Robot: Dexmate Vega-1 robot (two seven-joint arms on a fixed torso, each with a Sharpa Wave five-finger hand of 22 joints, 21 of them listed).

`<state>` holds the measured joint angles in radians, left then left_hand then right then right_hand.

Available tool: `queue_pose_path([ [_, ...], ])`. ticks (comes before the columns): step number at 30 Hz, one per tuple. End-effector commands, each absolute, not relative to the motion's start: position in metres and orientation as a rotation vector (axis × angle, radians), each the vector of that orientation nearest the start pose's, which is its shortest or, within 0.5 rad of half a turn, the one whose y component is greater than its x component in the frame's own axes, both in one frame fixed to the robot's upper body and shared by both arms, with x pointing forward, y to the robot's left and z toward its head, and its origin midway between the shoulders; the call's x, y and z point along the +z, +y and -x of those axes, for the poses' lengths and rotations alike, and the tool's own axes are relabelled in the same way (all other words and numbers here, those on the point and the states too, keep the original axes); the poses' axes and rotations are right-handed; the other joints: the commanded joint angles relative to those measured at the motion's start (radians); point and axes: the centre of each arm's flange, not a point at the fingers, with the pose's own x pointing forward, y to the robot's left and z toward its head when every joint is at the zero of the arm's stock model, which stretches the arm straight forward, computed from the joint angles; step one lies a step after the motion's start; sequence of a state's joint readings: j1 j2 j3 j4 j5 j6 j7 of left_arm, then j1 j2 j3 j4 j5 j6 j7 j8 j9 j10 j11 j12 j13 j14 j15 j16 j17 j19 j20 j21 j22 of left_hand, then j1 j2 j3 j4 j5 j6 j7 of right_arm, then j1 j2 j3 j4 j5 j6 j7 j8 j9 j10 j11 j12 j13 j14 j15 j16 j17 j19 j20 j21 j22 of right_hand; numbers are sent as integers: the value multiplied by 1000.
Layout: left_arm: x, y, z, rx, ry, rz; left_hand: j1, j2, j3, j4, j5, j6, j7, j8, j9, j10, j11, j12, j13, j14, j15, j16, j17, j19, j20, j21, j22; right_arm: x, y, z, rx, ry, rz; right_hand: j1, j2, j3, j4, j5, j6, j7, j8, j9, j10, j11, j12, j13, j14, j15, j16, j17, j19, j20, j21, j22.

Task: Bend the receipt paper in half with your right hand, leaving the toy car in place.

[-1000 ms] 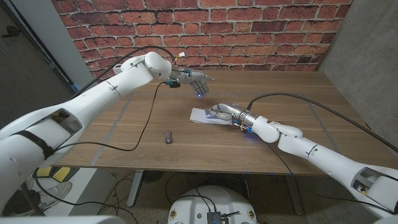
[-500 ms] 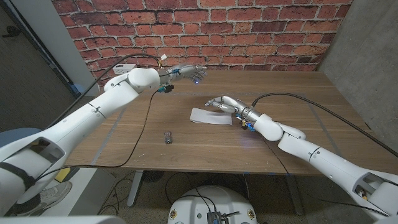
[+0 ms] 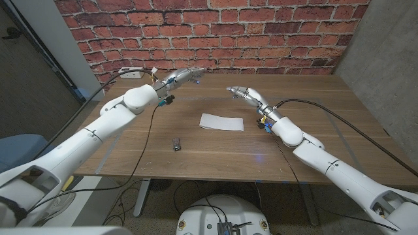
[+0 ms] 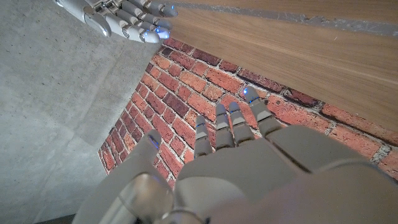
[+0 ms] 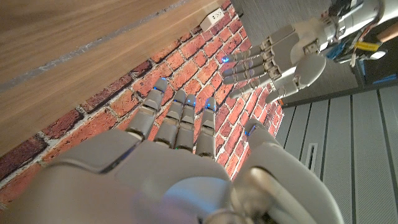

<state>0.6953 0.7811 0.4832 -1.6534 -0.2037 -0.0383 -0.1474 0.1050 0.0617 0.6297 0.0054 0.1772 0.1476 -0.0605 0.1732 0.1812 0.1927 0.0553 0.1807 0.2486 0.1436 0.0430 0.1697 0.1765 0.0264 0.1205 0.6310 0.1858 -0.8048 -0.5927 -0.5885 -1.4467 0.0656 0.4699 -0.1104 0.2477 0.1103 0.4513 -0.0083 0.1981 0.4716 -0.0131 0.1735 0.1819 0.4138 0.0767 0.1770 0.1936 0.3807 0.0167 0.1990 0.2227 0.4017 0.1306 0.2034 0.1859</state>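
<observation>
The white receipt paper (image 3: 222, 122) lies flat in the middle of the wooden table (image 3: 313, 111), with neither hand on it. A small dark toy car (image 3: 176, 143) sits nearer the front edge, to the paper's left. My right hand (image 3: 243, 94) is raised above the table behind the paper, fingers stretched out and holding nothing; it also appears as the right hand (image 5: 177, 146). My left hand (image 3: 185, 76) hovers over the far left of the table, fingers extended, holding nothing, seen too as the left hand (image 4: 230, 149).
A red brick wall (image 3: 215, 32) runs behind the table. Black cables (image 3: 153, 130) trail across the tabletop from both arms. The opposite hands show in each wrist view: right hand (image 4: 121, 15), left hand (image 5: 280, 59).
My right hand lifted off the receipt and rose back toward the wall. My left hand also swung up and left toward the far edge. Paper and car stayed put.
</observation>
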Motion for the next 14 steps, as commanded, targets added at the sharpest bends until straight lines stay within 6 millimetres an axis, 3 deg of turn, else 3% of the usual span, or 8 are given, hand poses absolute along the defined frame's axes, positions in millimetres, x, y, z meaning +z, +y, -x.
queue_pose_path([
  [1,65,271,-601,-378,-746,-552,6,10,4,-12,-3,-13,3,0,-1,-23,-5,-2,-8,-22,-4,0,-1,-11,-18,-11,0,-3,-210,-598,244,-896,301,-2,-14,-7,-3,-3,-7,2,0,3,-8,1,1,3,-10,-2,-5,-1,-11,1,-2,1],
  [7,51,285,-604,-374,-732,-493,6,12,4,-13,-2,-17,7,1,-2,-30,-6,-1,-12,-27,-5,2,-2,-13,-22,-13,0,3,-227,-596,146,-906,235,-11,-22,-13,-3,-2,-2,7,6,3,-7,8,5,3,-9,1,-2,-2,-14,3,-2,1],
  [14,34,301,-608,-333,-721,-400,7,19,7,-14,-2,-25,16,1,-2,-38,-6,1,-19,-35,-6,4,-2,-14,-22,-17,0,2,-224,-587,128,-933,153,-9,-22,-10,-8,1,8,15,13,3,3,13,13,2,-4,5,0,-7,-15,1,-1,1],
])
